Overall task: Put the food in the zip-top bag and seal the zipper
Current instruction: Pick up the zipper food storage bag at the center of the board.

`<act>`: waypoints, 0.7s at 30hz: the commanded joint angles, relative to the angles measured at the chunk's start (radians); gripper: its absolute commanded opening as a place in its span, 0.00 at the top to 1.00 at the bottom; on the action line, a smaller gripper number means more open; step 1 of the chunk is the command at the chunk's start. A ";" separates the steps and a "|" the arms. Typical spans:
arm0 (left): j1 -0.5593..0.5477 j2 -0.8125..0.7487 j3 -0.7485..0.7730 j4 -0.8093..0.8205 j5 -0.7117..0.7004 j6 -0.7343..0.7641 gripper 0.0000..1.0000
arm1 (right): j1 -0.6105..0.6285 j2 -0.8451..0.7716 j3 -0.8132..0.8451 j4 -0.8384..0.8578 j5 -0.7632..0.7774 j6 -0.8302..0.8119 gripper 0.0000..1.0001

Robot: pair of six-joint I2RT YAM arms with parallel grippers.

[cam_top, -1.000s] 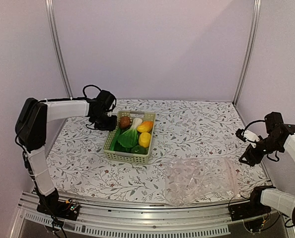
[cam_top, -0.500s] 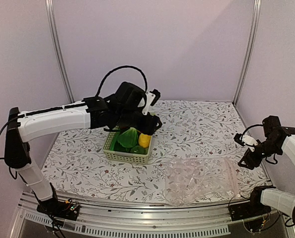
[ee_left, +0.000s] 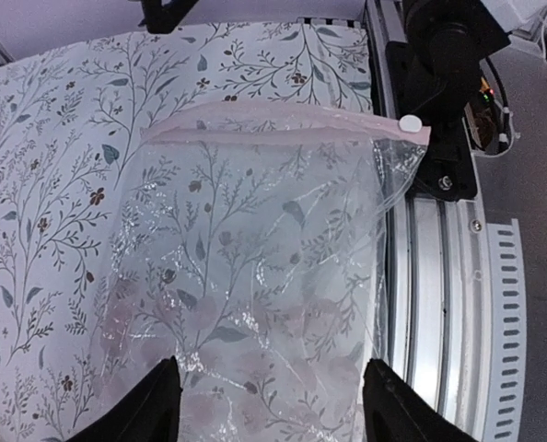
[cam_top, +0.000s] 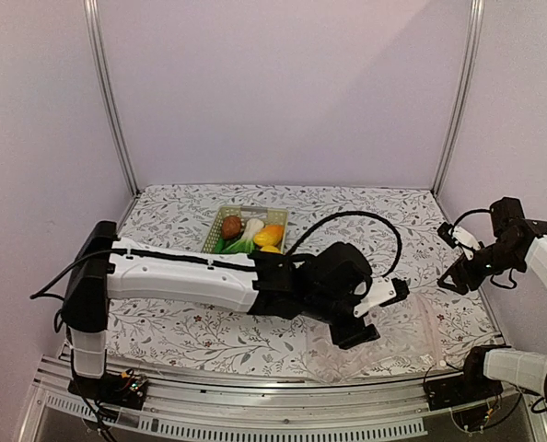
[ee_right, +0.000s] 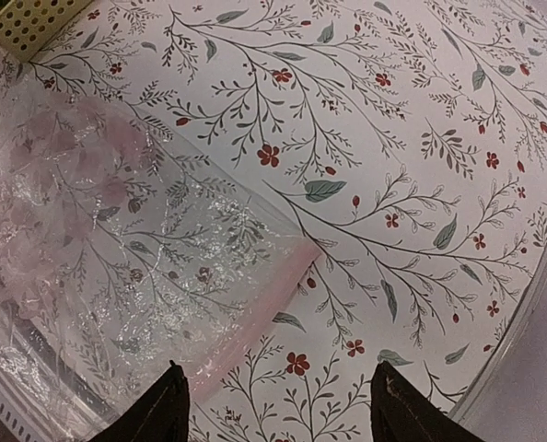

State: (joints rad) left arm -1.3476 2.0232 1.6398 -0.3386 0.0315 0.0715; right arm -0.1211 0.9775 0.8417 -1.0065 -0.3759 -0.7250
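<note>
The food lies in a pale green basket: a brown mushroom piece, bok choy, an orange pepper and green pieces half hidden behind my left arm. The clear zip-top bag lies flat at the front right, empty. My left gripper hangs open above it; the left wrist view shows the bag, its pink zipper and white slider. My right gripper is open over the bag's mouth end, with the zipper below its fingers.
The table's metal front rail runs right beside the bag's edge. My left arm stretches low across the table in front of the basket. A basket corner shows in the right wrist view. Frame posts stand at the back corners.
My left arm has swung from the basket across to above the bag, and its gripper has opened with nothing in it. My right gripper has risen slightly.
</note>
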 commanded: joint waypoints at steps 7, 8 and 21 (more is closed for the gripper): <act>-0.084 0.259 0.262 -0.120 -0.107 0.117 0.30 | -0.004 -0.008 0.008 0.009 -0.024 0.042 0.32; -0.090 0.272 0.271 -0.122 -0.114 0.133 0.30 | -0.005 -0.007 0.008 0.012 -0.024 0.043 0.31; -0.099 0.343 0.310 -0.092 -0.160 0.167 0.77 | -0.005 0.022 0.001 0.033 -0.016 0.044 0.31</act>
State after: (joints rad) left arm -1.4433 2.3589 1.9476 -0.4488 -0.1116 0.2340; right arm -0.1211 0.9890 0.8417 -0.9932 -0.3809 -0.6914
